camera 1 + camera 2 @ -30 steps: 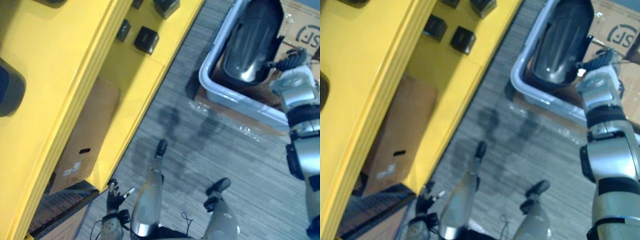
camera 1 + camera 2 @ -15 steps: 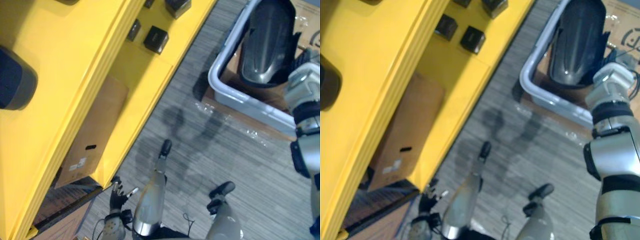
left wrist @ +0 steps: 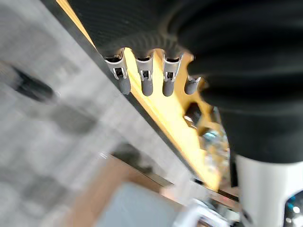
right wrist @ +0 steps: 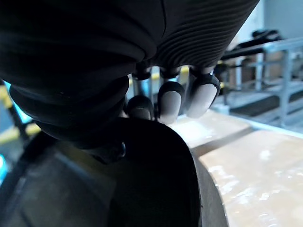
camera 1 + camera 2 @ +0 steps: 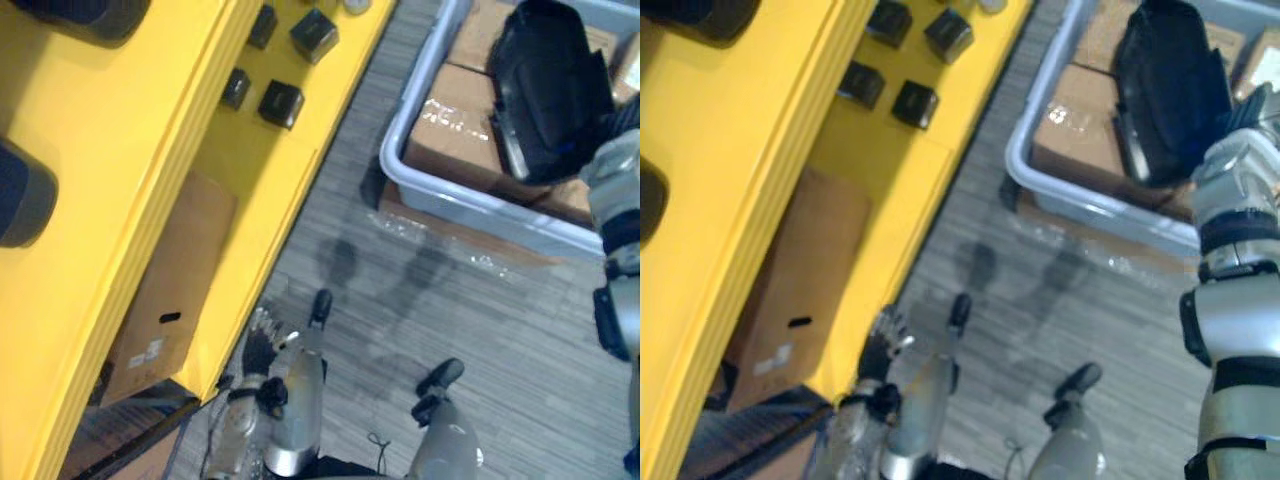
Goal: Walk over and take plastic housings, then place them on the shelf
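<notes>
A large black plastic housing (image 5: 545,90) stands tilted over the grey bin (image 5: 450,197) at the right. My right hand (image 5: 1238,108) is at its near edge. In the right wrist view the fingers (image 4: 165,100) curl over the rim of the housing (image 4: 151,179), shut on it. My left hand (image 5: 262,345) hangs low beside the yellow shelf (image 5: 120,180), its fingers (image 3: 144,81) straight and holding nothing. Two more dark housings (image 5: 20,195) lie on the shelf's top level at the left.
Cardboard boxes (image 5: 450,120) fill the bottom of the bin. Several small black boxes (image 5: 280,100) sit on a lower shelf level, and a brown carton (image 5: 175,280) lies below it. Grey carpet runs between the shelf and the bin.
My right hand has curled shut on the housing and tipped it up off the boxes in the bin. The left hand has risen a little, and the view has shifted.
</notes>
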